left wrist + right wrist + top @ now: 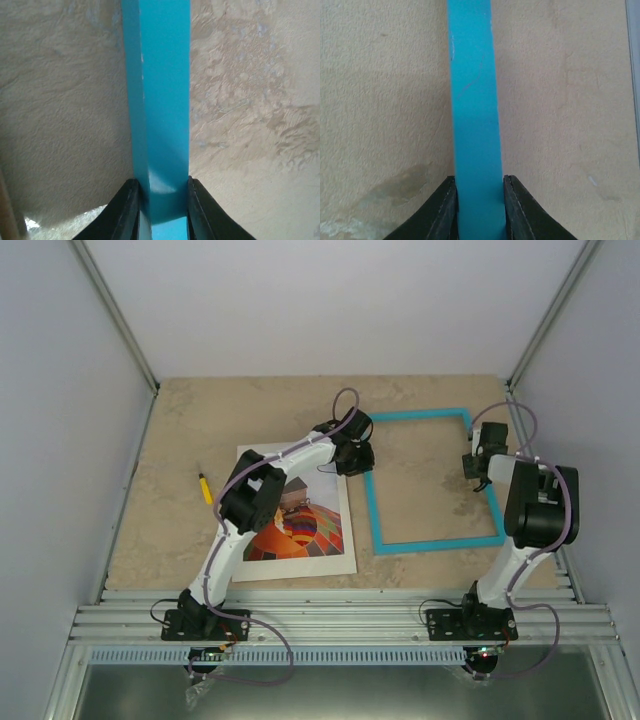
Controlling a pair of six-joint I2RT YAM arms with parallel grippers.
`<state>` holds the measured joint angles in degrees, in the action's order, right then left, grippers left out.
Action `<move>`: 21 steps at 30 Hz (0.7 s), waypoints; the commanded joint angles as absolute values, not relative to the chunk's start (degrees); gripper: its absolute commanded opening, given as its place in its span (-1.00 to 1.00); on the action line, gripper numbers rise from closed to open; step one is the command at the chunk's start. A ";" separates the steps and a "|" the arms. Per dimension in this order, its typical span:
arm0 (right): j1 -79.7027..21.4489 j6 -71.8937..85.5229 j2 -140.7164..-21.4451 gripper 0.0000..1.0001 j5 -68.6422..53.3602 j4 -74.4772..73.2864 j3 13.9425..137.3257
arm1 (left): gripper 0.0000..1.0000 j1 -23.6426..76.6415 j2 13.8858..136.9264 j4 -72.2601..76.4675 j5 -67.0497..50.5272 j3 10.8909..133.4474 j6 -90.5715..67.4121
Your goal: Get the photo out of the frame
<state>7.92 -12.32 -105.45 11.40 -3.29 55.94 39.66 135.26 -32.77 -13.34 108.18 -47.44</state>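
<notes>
Two grippers hold the frame [440, 543] toward the worktop's [180, 420] right edge. The left gripper [352, 455] pinches its left rail near the far corner and the right gripper [480, 468] pinches its right rail, each rail running straight out between the jaws. Bare worktop shows through the opening. The photo [300, 530] lies face up in a white surround [335, 560] just left of the frame, nearer the left gripper, and so appears already out of it
</notes>
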 commanded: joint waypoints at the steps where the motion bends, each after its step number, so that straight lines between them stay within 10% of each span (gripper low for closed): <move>1: 7.91 -8.39 -106.73 -0.28 12.92 -0.89 58.07 | -0.71 42.45 135.06 -30.12 -21.07 110.51 -46.45; 8: 7.97 -4.55 -102.13 0.22 15.38 -1.97 56.79 | -0.01 42.29 132.73 -32.62 -18.07 111.25 -45.39; 21: 0.89 12.10 -87.01 0.41 -3.92 -13.44 56.71 | 0.42 38.62 115.96 -30.56 -12.52 95.49 -44.33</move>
<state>3.88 3.11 -92.97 8.73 -10.41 58.41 40.53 123.79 -31.92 -14.94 102.08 -45.67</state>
